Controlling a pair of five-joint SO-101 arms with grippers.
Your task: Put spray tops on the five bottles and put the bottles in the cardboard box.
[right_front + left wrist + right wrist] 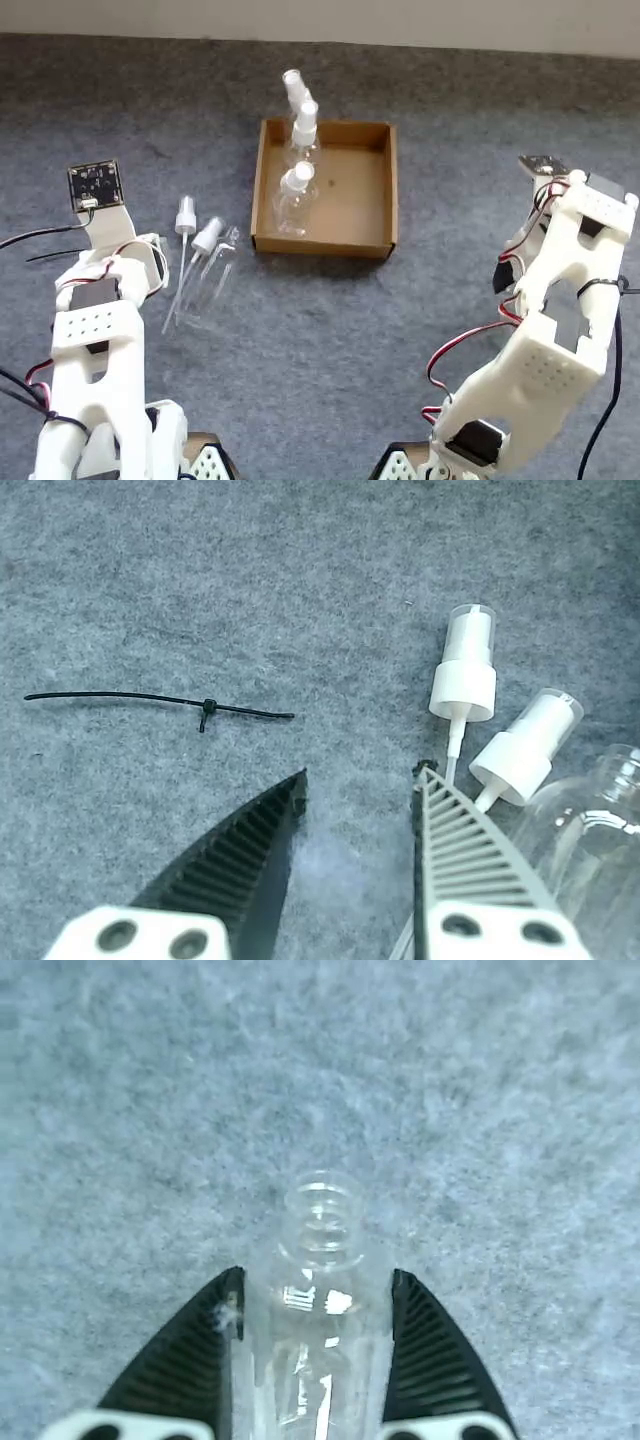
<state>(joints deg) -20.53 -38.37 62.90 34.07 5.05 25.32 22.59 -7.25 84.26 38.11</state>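
Three clear bottles with white spray tops (pixel 298 180) are in the cardboard box (pixel 325 244) at the middle of the table. On the carpet to its left lie two loose spray tops (pixel 186 216) (pixel 208 237) and a clear uncapped bottle (pixel 217 275). My left gripper (pixel 358 782) is open just above the carpet, with the spray tops (pixel 463 666) (pixel 526 744) and the bottle (pixel 600 820) beside its grey finger. My right gripper (pixel 318 1280) is shut on a clear bottle with no top (pixel 322 1222), its threaded neck pointing away from the wrist.
A black cable tie (pixel 200 704) lies on the carpet ahead of the left gripper. The left arm (pixel 95 330) stands at the front left, the right arm (pixel 555 300) at the front right. Grey carpet covers the table.
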